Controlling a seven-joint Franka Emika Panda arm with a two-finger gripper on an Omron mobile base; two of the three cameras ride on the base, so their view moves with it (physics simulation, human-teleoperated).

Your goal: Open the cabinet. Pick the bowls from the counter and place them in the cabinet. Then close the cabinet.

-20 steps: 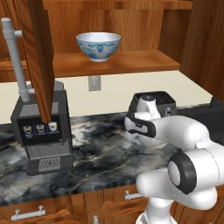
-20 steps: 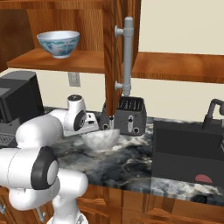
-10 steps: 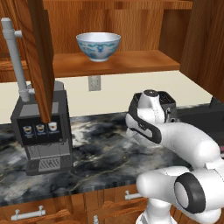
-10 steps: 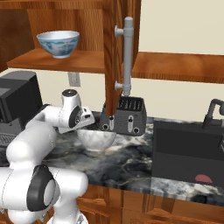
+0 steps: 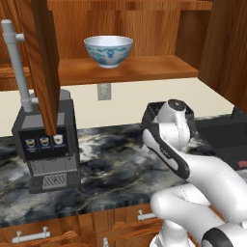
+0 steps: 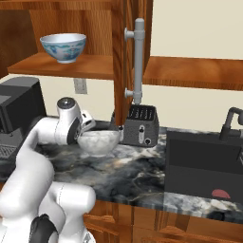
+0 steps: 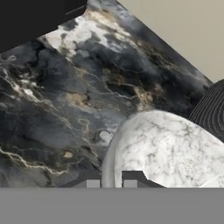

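This is looking like a home kitchen, rendered rather than real. Reddish-brown wooden wall cabinet (image 5: 120,29) units are hanging over a cream wall, two doors (image 6: 128,52) standing open with a grey bar handle (image 6: 138,61) on each, and a white bowl with blue pattern (image 5: 108,50) is sitting on the shelf inside. A dark marble counter (image 5: 111,169) is running along below, with drawers (image 5: 34,235) underneath showing horizontal grey handles. A black coffee machine (image 5: 46,144) and a dark toaster (image 6: 141,124) are standing on it, a power outlet (image 5: 102,91) is showing on the wall, and a black sink with a dark tap (image 6: 232,123) is sitting at the far end.
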